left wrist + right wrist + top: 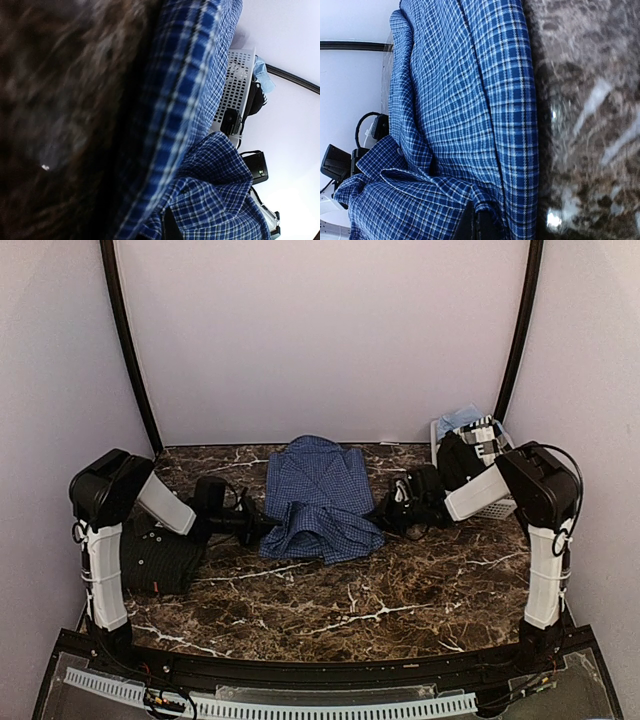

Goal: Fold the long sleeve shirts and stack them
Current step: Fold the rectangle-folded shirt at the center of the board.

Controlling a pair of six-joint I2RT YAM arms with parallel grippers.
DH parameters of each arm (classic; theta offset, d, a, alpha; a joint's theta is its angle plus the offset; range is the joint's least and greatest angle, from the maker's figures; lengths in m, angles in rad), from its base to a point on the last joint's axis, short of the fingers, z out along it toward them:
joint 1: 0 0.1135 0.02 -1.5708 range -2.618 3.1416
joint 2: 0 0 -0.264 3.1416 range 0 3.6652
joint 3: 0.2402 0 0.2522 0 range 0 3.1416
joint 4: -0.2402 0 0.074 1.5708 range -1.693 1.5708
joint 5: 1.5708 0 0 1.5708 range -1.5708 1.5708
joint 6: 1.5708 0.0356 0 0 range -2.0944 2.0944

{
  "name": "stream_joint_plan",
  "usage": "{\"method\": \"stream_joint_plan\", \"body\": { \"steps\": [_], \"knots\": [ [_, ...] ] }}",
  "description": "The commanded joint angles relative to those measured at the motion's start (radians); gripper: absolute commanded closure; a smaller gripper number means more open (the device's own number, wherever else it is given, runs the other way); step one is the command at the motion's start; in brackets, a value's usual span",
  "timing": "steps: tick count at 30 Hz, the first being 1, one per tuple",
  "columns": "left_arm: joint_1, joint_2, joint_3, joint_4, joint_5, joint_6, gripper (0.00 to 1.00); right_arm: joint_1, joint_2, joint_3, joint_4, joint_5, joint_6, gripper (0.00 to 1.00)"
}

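Left to right, top view.

- Left arm (105, 540): bent at the elbow and reaching inward, low over the table (400, 590).
- Near-black shirt (160, 558): lies folded at the table's left side, partly under the left arm. A small orange tag (157, 588) sits at its near edge.
- Left gripper (258, 526): at the lower left edge of the blue shirt (320, 490). Jaws together and pinched on the checked cloth. In the left wrist view the fabric bunches right over the dark fingers (170, 227).
- Blue shirt: in the centre of the table, collar end toward the back wall. Its near part is rumpled and doubled over between the two grippers.
- Right gripper (383, 512): at the shirt's right edge. Jaws together, also clamped on the cloth. In the right wrist view the check fabric folds around the fingers (476, 222).
- Right arm (545, 540): mirrors the left, reaching inward.
- White basket (500, 507): at the back right corner, behind the right arm. A light blue cloth (462, 418) shows at its top.
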Motion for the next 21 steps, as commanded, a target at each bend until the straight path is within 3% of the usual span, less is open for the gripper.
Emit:
{"method": "stream_joint_plan", "body": {
  "steps": [1,10,17,21],
  "knots": [
    [-0.028,-0.104,-0.124,-0.043,-0.026,0.025,1.0,0.043,-0.084,-0.113,-0.039,0.029,-0.027,1.0],
    [-0.128,-0.372,-0.399,-0.035,-0.097,-0.023,1.0,0.145,-0.288,-0.354,-0.014,0.062,0.022,1.0],
    [-0.144,-0.601,-0.403,-0.294,-0.188,0.039,1.0,0.155,-0.42,-0.382,-0.06,0.091,0.027,1.0],
    [-0.144,-0.587,-0.38,-0.331,-0.198,0.068,1.0,0.153,-0.407,-0.367,-0.076,0.101,0.015,1.0]
  ]
}}
